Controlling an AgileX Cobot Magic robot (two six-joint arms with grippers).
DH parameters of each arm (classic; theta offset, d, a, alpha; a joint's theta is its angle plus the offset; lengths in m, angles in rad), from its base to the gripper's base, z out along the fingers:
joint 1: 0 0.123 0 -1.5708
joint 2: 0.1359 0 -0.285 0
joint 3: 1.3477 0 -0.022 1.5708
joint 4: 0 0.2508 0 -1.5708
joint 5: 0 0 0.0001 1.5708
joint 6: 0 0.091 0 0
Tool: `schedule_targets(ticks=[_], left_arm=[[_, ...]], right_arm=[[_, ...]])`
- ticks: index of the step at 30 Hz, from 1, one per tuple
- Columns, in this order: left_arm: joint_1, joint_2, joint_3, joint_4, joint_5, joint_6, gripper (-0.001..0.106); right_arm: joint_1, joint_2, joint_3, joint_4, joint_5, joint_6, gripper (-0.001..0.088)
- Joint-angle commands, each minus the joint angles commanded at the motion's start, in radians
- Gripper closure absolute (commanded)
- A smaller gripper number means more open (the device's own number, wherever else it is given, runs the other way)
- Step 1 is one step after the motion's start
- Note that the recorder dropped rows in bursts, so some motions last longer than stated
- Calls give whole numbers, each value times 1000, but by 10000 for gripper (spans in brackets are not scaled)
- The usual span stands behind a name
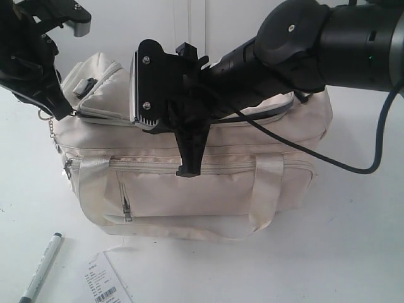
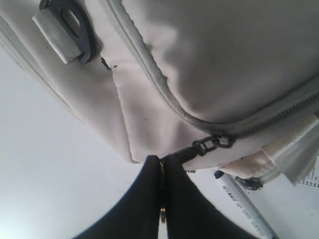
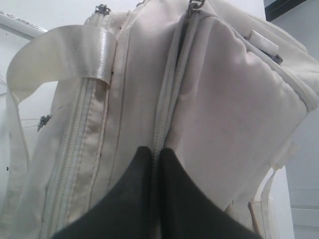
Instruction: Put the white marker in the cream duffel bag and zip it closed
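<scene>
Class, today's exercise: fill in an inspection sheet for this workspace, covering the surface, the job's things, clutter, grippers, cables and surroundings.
Surface: plain white table.
Job's things: cream duffel bag stands mid-table; white marker lies on the table in front of it, not yet inside.
Clutter: barcoded paper tag lying beside the marker.
Grippers: left gripper shut on the zipper chain at the bag's end; right gripper shut, tips at the top zipper seam, hold unclear.
Cables: black cable droops from the right arm past the bag's end.
Surroundings: pale backdrop; nothing else seen.
</scene>
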Motion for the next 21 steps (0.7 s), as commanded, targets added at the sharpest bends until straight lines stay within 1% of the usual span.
schedule_targets(ticks=[3, 16, 21], left_arm=[[0, 0, 2, 19, -31, -36, 1053], [0, 2, 2, 39, -82, -40, 1053], [0, 17, 4, 39, -127, -49, 1053]], right_arm=[[0, 0, 0, 0, 0, 0, 868], [0, 0, 0, 0, 0, 0, 868], [0, 0, 0, 0, 0, -2, 868]])
